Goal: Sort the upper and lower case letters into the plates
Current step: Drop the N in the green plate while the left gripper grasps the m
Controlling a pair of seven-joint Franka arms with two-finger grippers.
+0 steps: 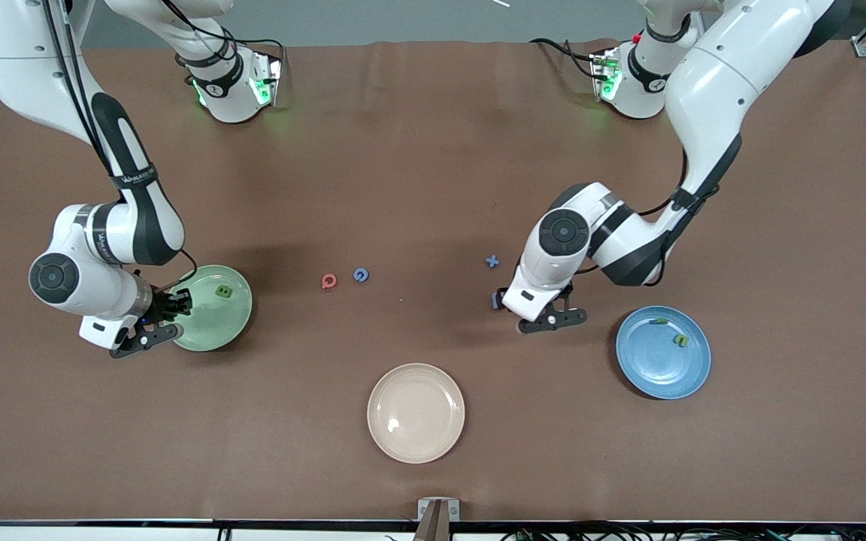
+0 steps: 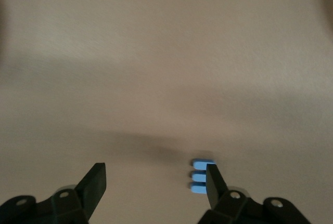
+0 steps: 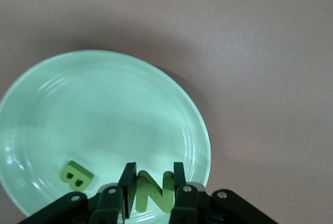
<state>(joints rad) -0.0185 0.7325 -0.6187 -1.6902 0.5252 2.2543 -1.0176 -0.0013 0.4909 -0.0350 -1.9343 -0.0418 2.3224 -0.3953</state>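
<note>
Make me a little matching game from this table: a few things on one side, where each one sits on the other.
Things:
1. green N
2. green B
3. red letter
4. blue E

Places:
A. lying in the mint plate
B. on bare table beside a blue letter
C. clamped in the right end effector
D. on the table by one finger of the left end effector

Pairs: 1-C, 2-A, 3-B, 4-D

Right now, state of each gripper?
Left gripper: open, above the table with a blue letter by one finger, not yet gripping.
Right gripper: shut on a green N, over the mint green plate.
</note>
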